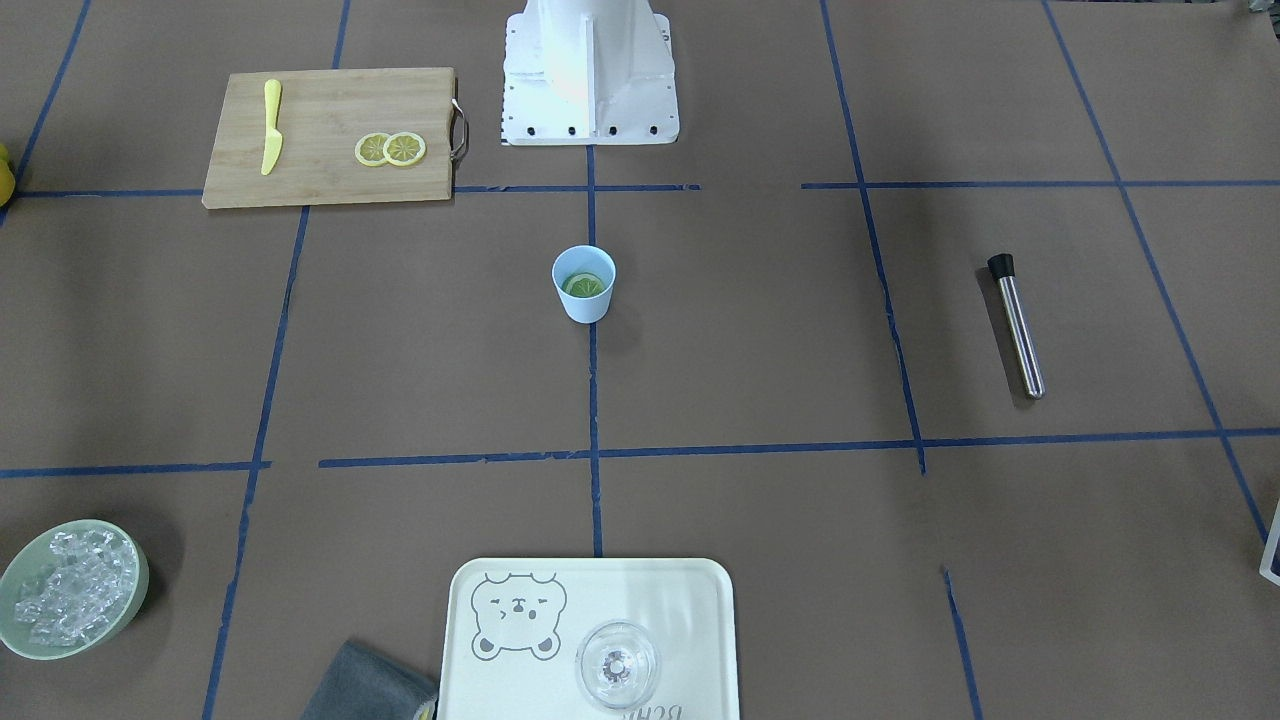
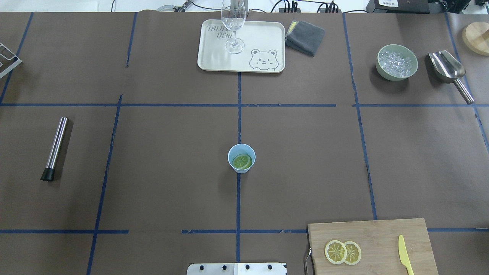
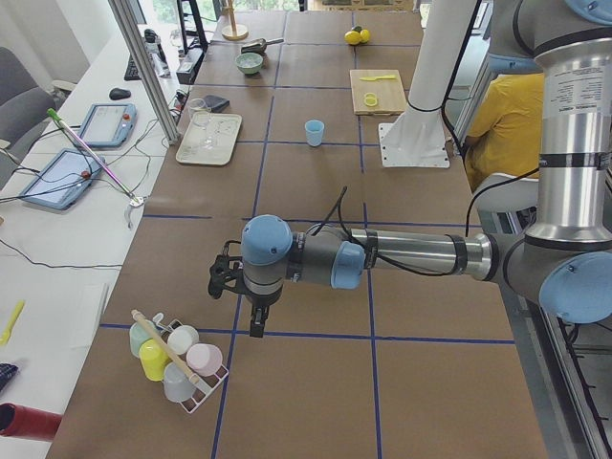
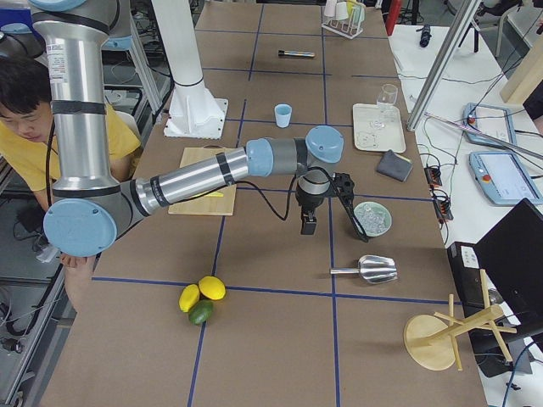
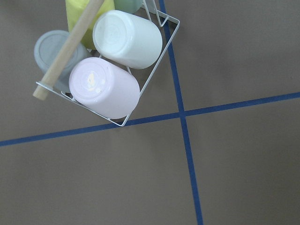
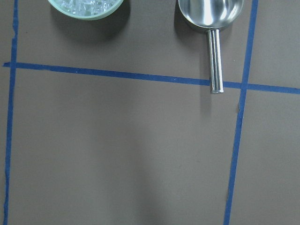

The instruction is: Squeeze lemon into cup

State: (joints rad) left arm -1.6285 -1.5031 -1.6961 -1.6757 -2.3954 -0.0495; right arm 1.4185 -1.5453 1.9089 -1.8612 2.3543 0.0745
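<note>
The light blue cup (image 1: 584, 308) stands upright at the middle of the table, on a blue tape line; it also shows as the cup (image 2: 232, 152) in the overhead view. A lime slice, cut face up, lies inside it, seen from above as the lime slice. Neither gripper is near the cup. My left gripper (image 3: 221, 278) hovers over the table's left end beside a cup rack. My right gripper (image 4: 348, 197) hangs over the right end near the ice bowl. Both show only in side views, so I cannot tell whether they are open or shut.
A cutting board (image 2: 382, 233) holds two lemon slices (image 2: 342, 252) and a yellow knife (image 2: 405, 259). A steel muddler (image 2: 55, 147) lies at the left. At the far side are a tray (image 2: 263, 34) with a glass (image 2: 233, 23), a grey cloth (image 2: 305, 36), an ice bowl (image 2: 396, 62) and a scoop (image 2: 447, 68).
</note>
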